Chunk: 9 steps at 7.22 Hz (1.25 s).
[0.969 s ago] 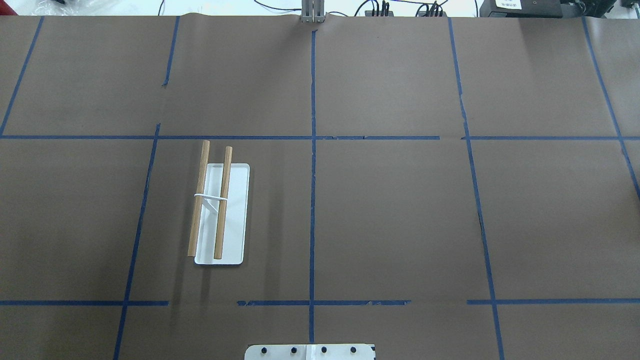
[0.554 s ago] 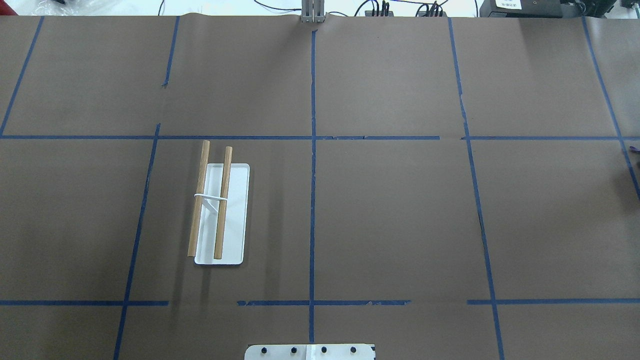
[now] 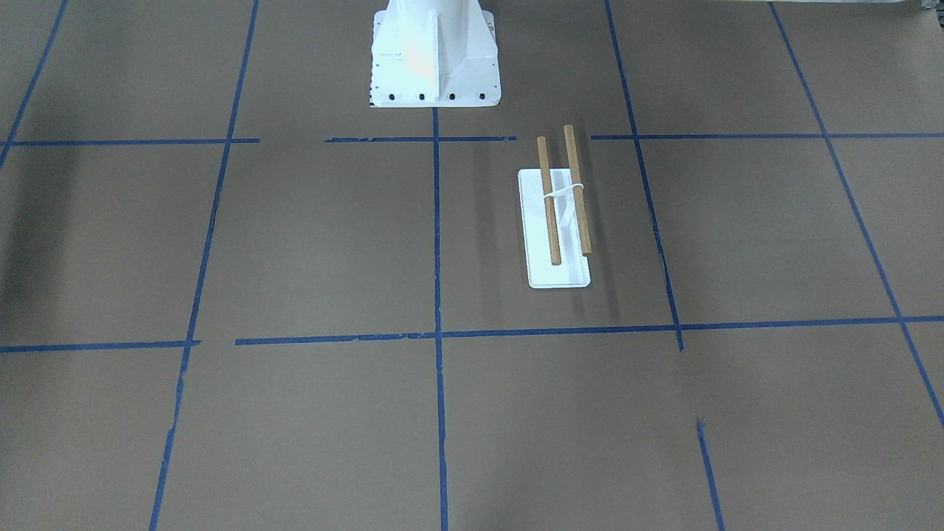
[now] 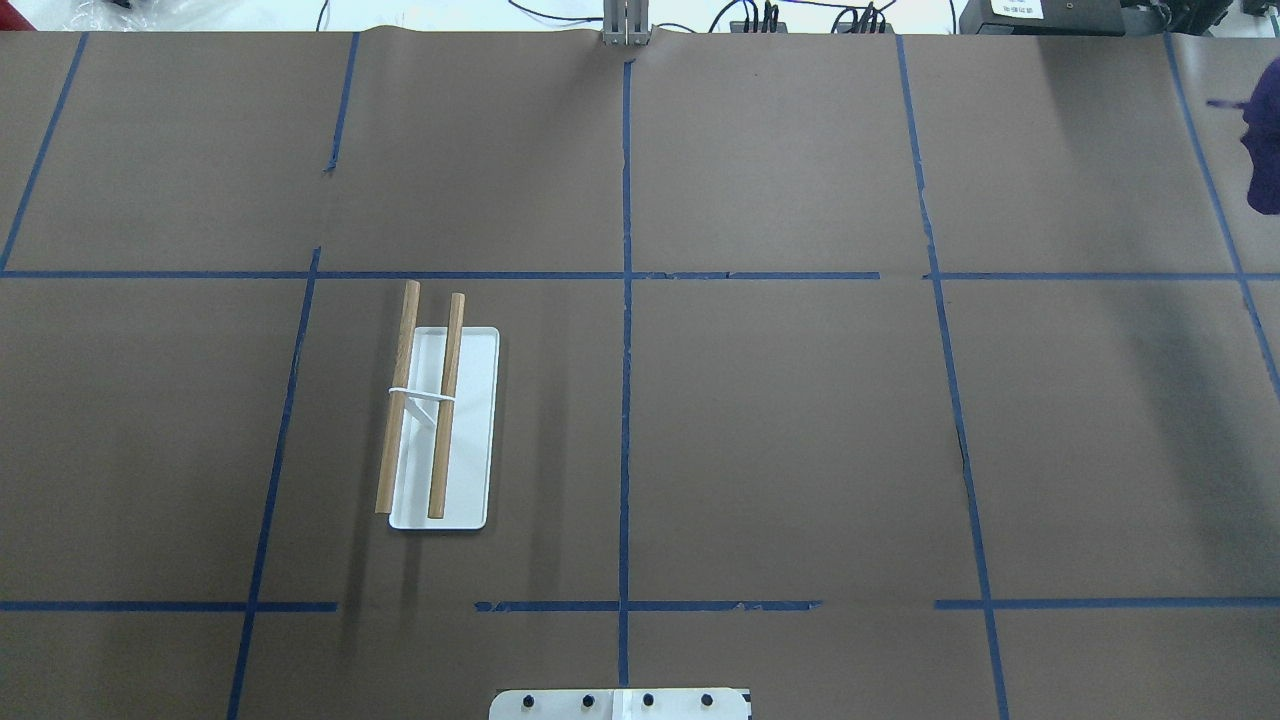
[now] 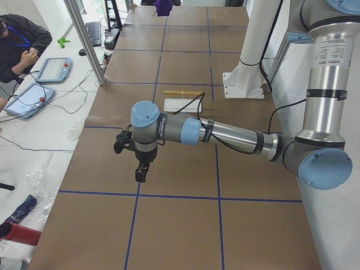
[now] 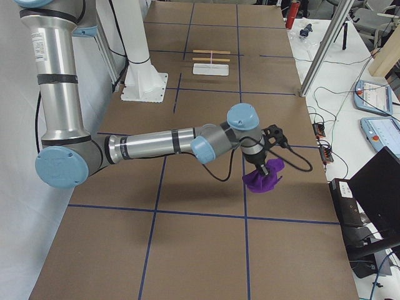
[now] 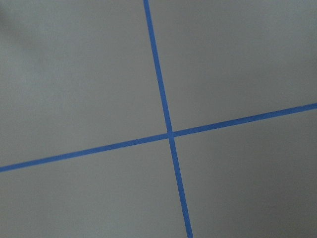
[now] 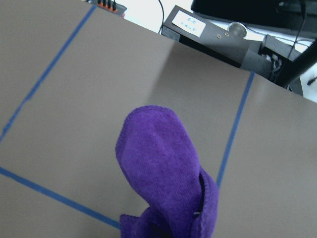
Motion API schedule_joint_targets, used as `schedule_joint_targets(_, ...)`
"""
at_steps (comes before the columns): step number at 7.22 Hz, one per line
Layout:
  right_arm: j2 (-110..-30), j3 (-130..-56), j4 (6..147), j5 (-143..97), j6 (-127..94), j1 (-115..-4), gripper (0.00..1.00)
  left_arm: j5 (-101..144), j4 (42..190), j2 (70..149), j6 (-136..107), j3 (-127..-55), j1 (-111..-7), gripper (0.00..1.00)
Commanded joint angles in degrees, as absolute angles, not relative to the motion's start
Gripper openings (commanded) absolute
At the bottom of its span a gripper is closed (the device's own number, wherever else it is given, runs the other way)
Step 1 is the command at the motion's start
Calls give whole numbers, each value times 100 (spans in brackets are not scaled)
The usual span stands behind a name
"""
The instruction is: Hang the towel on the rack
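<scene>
The purple towel (image 6: pixel 263 179) hangs bunched under my right gripper (image 6: pixel 259 167), above the table at my far right. It fills the lower middle of the right wrist view (image 8: pixel 166 173) and shows at the right edge of the overhead view (image 4: pixel 1263 150). The right gripper is shut on the towel. The rack (image 4: pixel 441 420), a white base with two brown dowels, stands on the left half of the table, seen also from the front (image 3: pixel 560 225). My left gripper (image 5: pixel 140 175) hovers over bare table far to my left; I cannot tell its state.
The white robot pedestal (image 3: pixel 435 66) stands at the table's near edge. Blue tape lines (image 4: pixel 625 400) grid the brown table. A black box (image 8: pixel 220 34) and cables lie beyond the far right edge. An operator (image 5: pixel 22 42) sits past the far edge.
In the overhead view the towel was out of sight, then showed as a small purple bit at the right edge. Now a larger part shows higher up that edge.
</scene>
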<state>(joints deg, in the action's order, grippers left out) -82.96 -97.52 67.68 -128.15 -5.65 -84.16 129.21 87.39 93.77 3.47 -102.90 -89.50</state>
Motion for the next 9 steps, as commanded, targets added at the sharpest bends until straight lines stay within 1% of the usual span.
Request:
schedule_joint_targets(1,-7170,-10107,6698,-12396,-2879,-7257,0,12885,9320,9868,-538,-10336,-8799,100)
schedule_joint_targets(2,-6893,-10221,6689,-11905,-3588,-6703,0,12911,9638,10027,-1119,-10327,-8546,100)
schedule_joint_targets(3,-6638,-10335,6680,-11248,-4056,-6193,0,12929,10564,10054,-1969,-10266,-8334,100)
schedule_joint_targets(4,-6436,-10432,6584,-10684,-4548,-5770,0,12929,11530,10055,-3143,-10231,-7906,100)
schedule_joint_targets(5,-6303,-10581,6574,-10218,-4875,-5365,0,12920,12193,10142,-4295,-10204,-7527,100)
schedule_joint_targets(6,-6284,-10643,6566,-9821,-4913,-4952,0,12937,12486,10395,-5359,-10187,-7332,100)
schedule_joint_targets(7,-6084,-10687,6574,-9287,-4913,-4452,0,12937,12715,10737,-6405,-10187,-7113,100)
schedule_joint_targets(8,-5969,-10696,6574,-8455,-4974,-3777,0,12929,13022,11045,-7512,-10160,-6632,100)
schedule_joint_targets(9,-5916,-10661,6583,-7942,-5140,-3336,0,12894,13565,11135,-8498,-10160,-6305,100)
